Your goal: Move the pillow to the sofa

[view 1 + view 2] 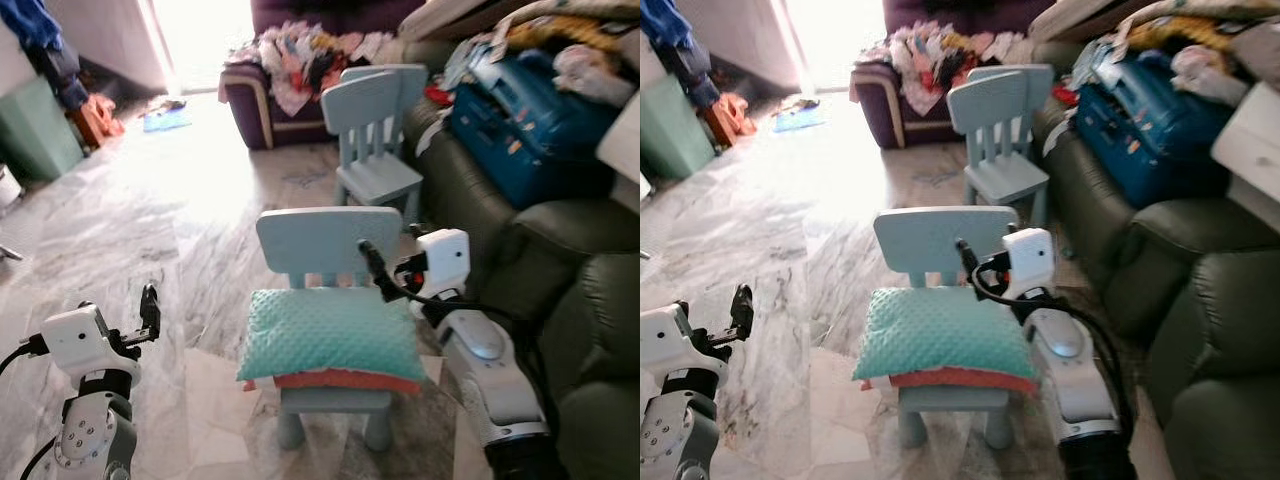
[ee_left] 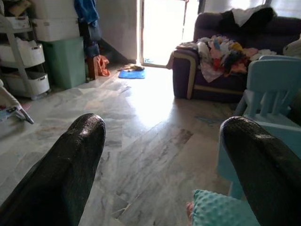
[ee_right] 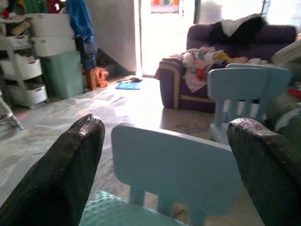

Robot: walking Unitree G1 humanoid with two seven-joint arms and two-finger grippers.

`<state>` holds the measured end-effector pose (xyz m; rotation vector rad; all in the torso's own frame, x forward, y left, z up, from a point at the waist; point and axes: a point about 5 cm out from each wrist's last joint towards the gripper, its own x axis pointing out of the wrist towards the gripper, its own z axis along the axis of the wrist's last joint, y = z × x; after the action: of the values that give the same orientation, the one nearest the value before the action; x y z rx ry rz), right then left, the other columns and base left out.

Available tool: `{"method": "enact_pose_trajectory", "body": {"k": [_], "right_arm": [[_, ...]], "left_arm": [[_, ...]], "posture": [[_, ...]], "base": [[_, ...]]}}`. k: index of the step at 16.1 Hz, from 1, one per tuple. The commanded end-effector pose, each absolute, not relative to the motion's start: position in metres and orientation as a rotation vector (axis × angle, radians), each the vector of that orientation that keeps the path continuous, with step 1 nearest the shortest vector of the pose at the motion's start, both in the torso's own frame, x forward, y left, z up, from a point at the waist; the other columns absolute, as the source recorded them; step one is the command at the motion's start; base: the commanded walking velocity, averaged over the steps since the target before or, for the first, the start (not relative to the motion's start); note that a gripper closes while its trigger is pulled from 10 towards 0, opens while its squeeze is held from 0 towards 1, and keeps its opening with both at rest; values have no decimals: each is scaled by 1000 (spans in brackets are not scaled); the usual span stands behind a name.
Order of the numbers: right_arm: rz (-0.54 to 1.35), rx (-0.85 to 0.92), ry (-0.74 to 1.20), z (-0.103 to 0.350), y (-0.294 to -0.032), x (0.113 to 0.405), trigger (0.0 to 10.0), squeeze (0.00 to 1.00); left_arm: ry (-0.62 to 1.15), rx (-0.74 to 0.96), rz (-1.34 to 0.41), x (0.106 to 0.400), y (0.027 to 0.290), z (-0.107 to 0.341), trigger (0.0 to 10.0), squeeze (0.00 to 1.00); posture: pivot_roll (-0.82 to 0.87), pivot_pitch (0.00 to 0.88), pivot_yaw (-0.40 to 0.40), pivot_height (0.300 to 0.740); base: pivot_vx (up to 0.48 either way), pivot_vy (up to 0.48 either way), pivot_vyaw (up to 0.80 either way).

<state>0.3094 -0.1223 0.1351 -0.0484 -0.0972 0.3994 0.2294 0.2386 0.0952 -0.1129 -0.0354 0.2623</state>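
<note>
Pillow [image 1: 330,335] on chair [image 1: 312,243], sofa [image 1: 560,300] right.

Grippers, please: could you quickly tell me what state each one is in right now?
Left gripper: open, holding nothing, left of the pillow.
Right gripper: open, holding nothing, by the chair back.

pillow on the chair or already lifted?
On the chair: the pillow lies flat on the seat of the chair; both grippers open, apart from it.

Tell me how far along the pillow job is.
Nothing is done yet: the pillow lies on the chair, on top of a red cushion. In hand: both tools are open and empty, the left tool left of the chair, the right tool by its backrest. Left: grasp the pillow and carry it to the sofa.
</note>
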Motion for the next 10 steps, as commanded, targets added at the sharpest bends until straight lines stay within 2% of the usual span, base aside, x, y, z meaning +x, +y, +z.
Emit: {"method": "enact_pose_trajectory", "body": {"k": [1, 7, 10], "right_arm": [[401, -54, -113, 138, -122, 309, 10000, 0], [410, -57, -109, 137, -122, 307, 10000, 0], [414, -59, -105, 136, -122, 306, 10000, 0]], "left_arm": [[-27, -110, 275, 228, 241, 94, 10000, 0], [-25, -133, 267, 226, 239, 92, 10000, 0], [-42, -146, 285, 225, 238, 94, 10000, 0]], "posture": [[-128, 0, 77, 740], [-129, 0, 73, 740], [-129, 0, 72, 740]], "base": [[450, 0, 0], [416, 0, 0], [0, 0, 0]]}}
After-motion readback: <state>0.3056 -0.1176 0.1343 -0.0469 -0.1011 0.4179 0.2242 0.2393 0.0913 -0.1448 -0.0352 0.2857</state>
